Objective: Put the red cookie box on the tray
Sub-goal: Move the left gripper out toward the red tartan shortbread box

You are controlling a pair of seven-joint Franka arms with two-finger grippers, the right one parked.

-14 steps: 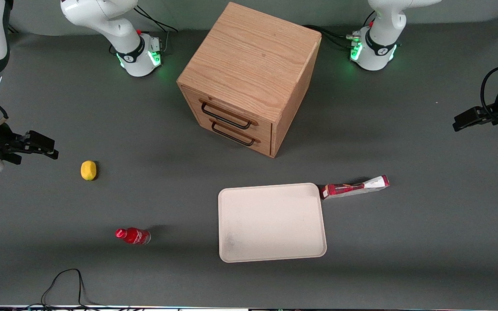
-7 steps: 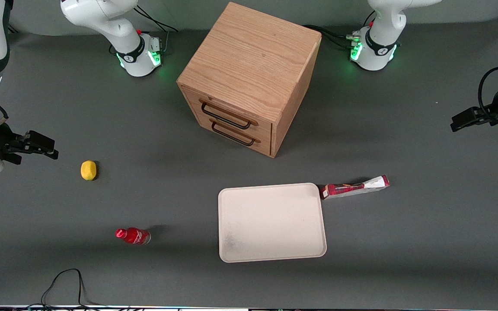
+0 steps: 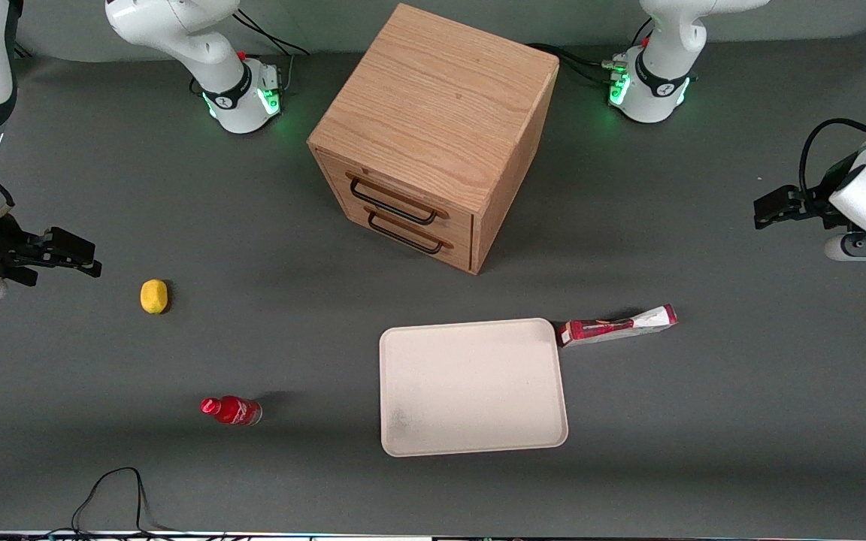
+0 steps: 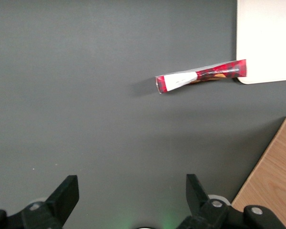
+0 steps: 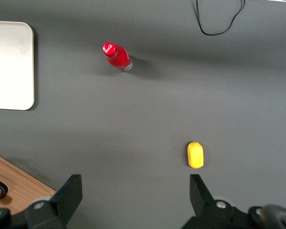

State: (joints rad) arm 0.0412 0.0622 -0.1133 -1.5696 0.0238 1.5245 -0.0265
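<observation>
Left wrist view is showing the tool (image 4: 128, 193) hanging above bare grey worktop (image 4: 86, 95) with its two fingers (image 4: 66, 191) spread wide apart and gripping nothing. The red cookie box (image 4: 200, 76) is lying flat on the worktop, well apart from the tool and lower than it. It is presenting as a long slim dark-red carton with a white patch tapering along the end nearer the tool and tan stick pictures on the red part.

Its red end is sitting just beside a rounded corner of the tray (image 4: 267, 43), touching or nearly touching the rim; which of the two cannot be told. The box is resting wholly off the tray.

Front view is showing the tool (image 3: 771, 209) at the working arm's end of the worktop, farther from the front camera than the red cookie box (image 3: 618, 325). The tray (image 3: 470, 387) is lying nearer the front camera than the tool and toward the parked arm from it. It is a flat cream-white rectangle with a low raised rim and a faint grey smudge near one corner, and it is holding nothing.

A wooden drawer cabinet (image 3: 433, 135) is standing toward the parked arm from the tool, with both drawers closed. A yellow lemon (image 3: 153, 296) and a small red bottle (image 3: 231, 410) are lying toward the parked arm's end, well apart from the tool.
</observation>
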